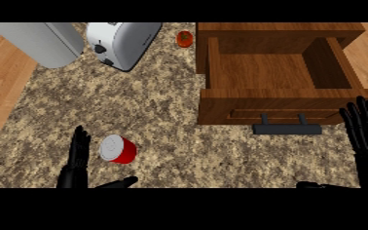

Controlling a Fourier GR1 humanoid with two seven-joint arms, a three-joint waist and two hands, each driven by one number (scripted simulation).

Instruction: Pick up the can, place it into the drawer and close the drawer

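My left hand and my right hand were the same plain black all over, each with long, slender fingers that narrowed toward rounded tips and a shorter, blunter thumb, their surfaces dull with faint grey highlights.

One can. One drawer, one handle. One toaster. One grey box. One small red thing. Left hand, right hand: two.

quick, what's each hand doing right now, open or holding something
Left hand: open, fingers straight, holding nothing; the can sits beside it.
Right hand: open, holding nothing.
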